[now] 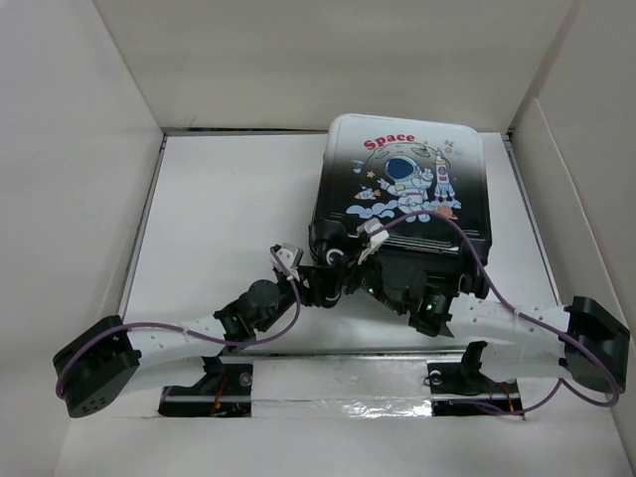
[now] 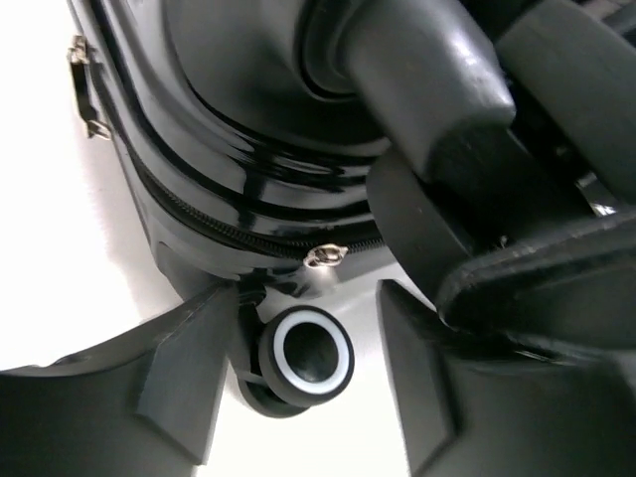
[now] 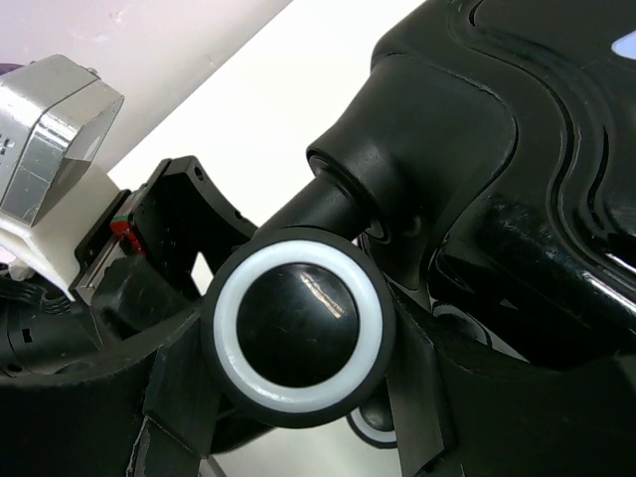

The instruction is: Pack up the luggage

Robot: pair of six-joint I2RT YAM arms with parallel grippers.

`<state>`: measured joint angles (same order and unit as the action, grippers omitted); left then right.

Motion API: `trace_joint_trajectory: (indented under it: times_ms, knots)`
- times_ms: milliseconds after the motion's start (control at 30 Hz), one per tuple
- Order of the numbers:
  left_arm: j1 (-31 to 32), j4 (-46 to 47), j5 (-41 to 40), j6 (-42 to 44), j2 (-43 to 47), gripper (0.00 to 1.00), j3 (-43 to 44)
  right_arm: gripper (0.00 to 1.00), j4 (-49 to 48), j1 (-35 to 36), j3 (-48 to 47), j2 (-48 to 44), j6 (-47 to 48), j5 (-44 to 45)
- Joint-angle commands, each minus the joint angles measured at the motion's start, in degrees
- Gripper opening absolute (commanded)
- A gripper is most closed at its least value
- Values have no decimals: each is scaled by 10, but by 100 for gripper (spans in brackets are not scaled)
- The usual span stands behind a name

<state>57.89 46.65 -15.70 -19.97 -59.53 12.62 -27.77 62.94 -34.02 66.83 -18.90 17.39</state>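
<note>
The luggage (image 1: 402, 169) lies flat and closed at the back right of the table, astronaut and red "Space" print up, its wheel end toward me. My left gripper (image 1: 333, 260) is at its near left corner. In the left wrist view it (image 2: 308, 388) is open, with a black caster wheel (image 2: 306, 356) between the fingers, close to the left one, below the zipper pull (image 2: 323, 255). My right gripper (image 1: 397, 286) is at the near edge. In the right wrist view it (image 3: 298, 397) is closed against both sides of another caster wheel (image 3: 298, 333).
White walls enclose the table on three sides. The luggage's far end lies close to the back wall. The two arms are very near each other at the wheel end; the left wrist's silver camera block (image 3: 50, 129) shows beside the right gripper. A latch (image 2: 89, 89) sits on the luggage's side.
</note>
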Motion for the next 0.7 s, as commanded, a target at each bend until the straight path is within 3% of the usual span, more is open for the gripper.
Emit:
trace_joint_trajectory:
  times_ms: [0,67,433,667]
  knots:
    - [3,30,27,7,18,60,9,0,-38,-11,-34,-27,-20,-1]
    - [3,34,30,9,15,60,8,0,-42,-11,-34,-26,-20,-8]
    - [3,85,4,17,-50,39,42,0,-75,-11,-39,-18,-23,-68]
    - [3,101,-19,9,-77,38,50,0,-85,-11,-39,-11,-27,-93]
